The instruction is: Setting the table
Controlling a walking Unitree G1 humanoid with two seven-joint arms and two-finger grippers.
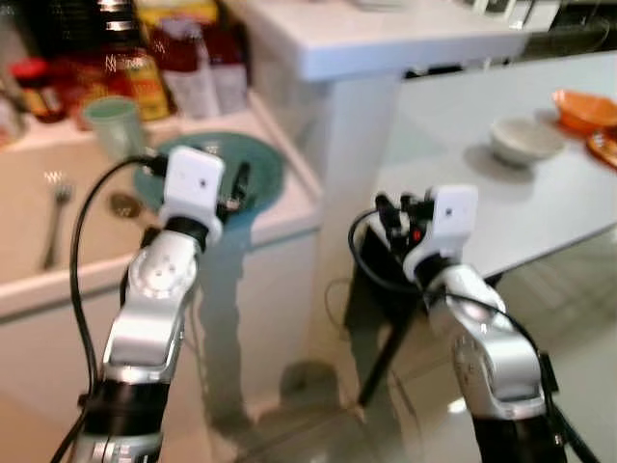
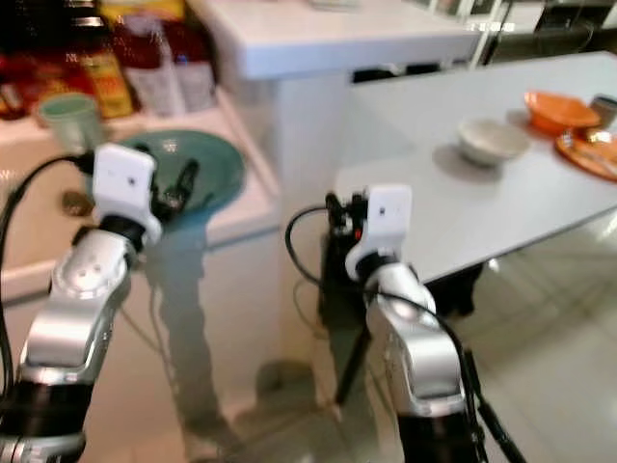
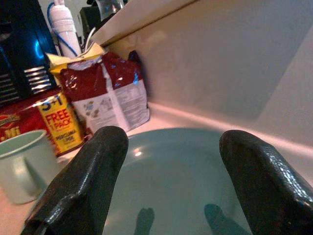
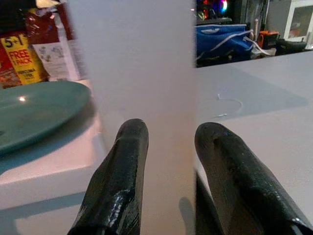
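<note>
The left gripper [image 3: 168,196] hangs low over the teal plate [image 1: 265,174], its two black fingers [image 3: 83,186] standing well apart with nothing between them and their shadows falling on the glaze below. The right gripper [image 4: 171,171] is held out before the white pillar [image 1: 352,145] at the end of the counter, its jaws also parted and empty, near the corner of the grey table [image 2: 540,193]. The plate lies flat on the white counter [image 1: 39,280], close to the counter's end by the pillar, with a pale green mug [image 1: 116,125] just left of it, a fork [image 1: 56,222] lying off to its left, and packets and jars [image 1: 145,68] stacked at the back. It looks like glazed ceramic: stiff, fairly heavy for its size, smooth and probably slippery, and breakable if it drops or knocks against the pillar. Lying flat, it offers little except its raised rim, so the safest hold seems to be a pinch across the near edge, one finger over the lip and one under, which may need the plate tipped or slid toward the counter's edge first. Farther off on the table stand a white bowl [image 2: 492,140] and orange dishes [image 2: 559,111], suggesting where the plate belongs.
</note>
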